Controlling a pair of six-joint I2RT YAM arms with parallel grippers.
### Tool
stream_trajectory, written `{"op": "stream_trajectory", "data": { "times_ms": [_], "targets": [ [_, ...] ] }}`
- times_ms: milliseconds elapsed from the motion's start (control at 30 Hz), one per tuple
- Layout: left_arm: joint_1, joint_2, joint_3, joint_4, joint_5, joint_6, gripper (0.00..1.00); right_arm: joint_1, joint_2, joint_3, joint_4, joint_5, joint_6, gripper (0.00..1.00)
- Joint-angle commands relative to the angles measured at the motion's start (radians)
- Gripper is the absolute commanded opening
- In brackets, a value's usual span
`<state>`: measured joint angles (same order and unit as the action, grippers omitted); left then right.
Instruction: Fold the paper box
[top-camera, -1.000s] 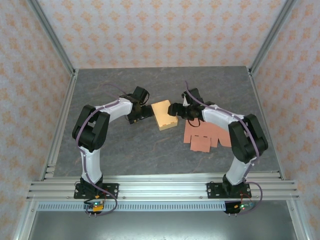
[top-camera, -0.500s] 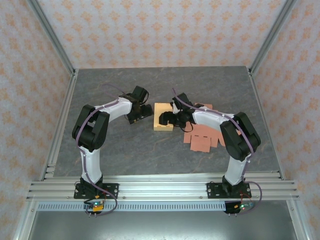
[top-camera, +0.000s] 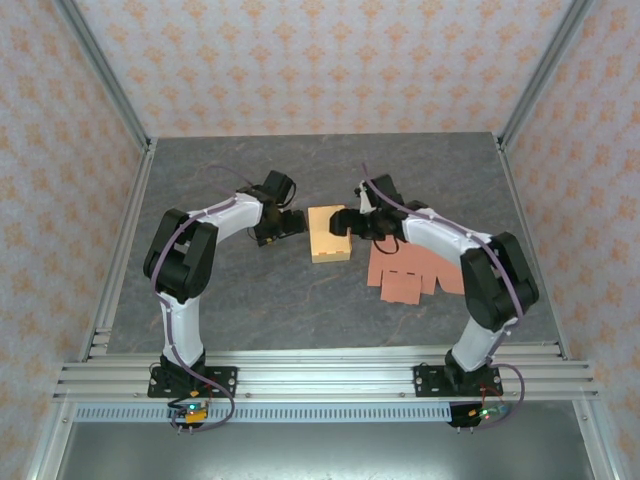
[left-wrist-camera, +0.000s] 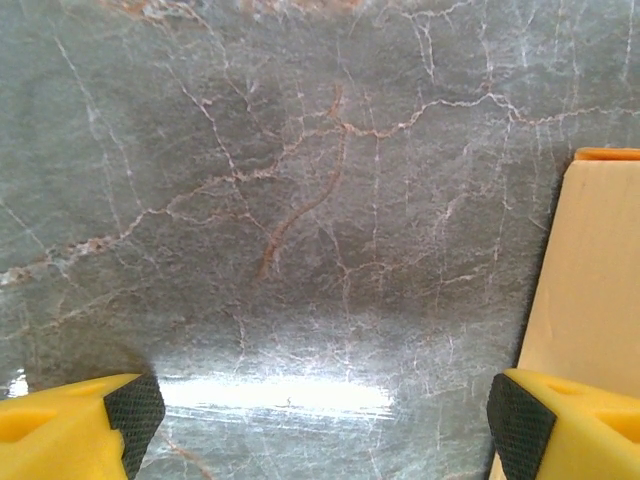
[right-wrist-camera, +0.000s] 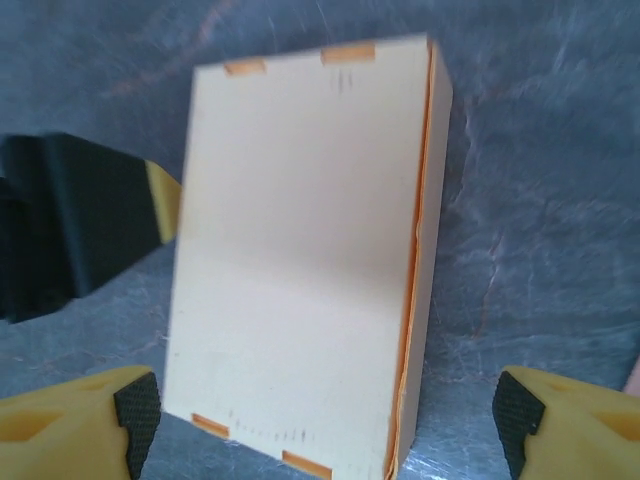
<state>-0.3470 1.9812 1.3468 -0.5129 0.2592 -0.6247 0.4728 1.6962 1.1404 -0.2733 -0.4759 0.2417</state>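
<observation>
Drawn back, the right end effector (top-camera: 343, 222) stands open, hovering over the paper box (top-camera: 325, 242).

White-and-black arms (top-camera: 225, 215), purple cables (top-camera: 372, 183), yellow fingers (left-wrist-camera: 590, 415)

Box (right-wrist-camera: 300, 260): smooth, matt cream card. Table (left-wrist-camera: 300, 180): grey veined stone look, glossy with glare. Flat sheet (top-camera: 405, 280): matt pink paper. Rails (top-camera: 330, 375): bare metal.

The box (top-camera: 329, 233) is cream with orange edges and tabs. The sheet (top-camera: 405, 275) right of it is salmon-pink. The table (top-camera: 250, 300) is grey, veined white and rust. The walls (top-camera: 330, 60) carry orange florets.
</observation>
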Motion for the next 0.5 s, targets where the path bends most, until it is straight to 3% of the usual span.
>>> {"op": "stream_trajectory", "data": {
  "times_ms": [0, 167, 300, 467],
  "targets": [
    [0.036, -0.025, -0.021, 0.030, 0.017, 0.036, 0.90, -0.033, -0.002, -0.006, 0.017, -0.062, -0.049, 0.88],
    [0.036, -0.031, -0.070, 0.078, 0.210, -0.004, 0.90, -0.047, 0.092, 0.024, 0.069, -0.131, 0.008, 0.87],
    [0.036, -0.065, -0.162, 0.238, 0.378, -0.019, 0.86, -0.048, 0.161, 0.039, 0.139, -0.204, 0.060, 0.85],
    [0.034, -0.099, -0.193, 0.329, 0.448, -0.028, 0.83, -0.048, 0.184, 0.022, 0.233, -0.255, 0.090, 0.83]
  ]
}}
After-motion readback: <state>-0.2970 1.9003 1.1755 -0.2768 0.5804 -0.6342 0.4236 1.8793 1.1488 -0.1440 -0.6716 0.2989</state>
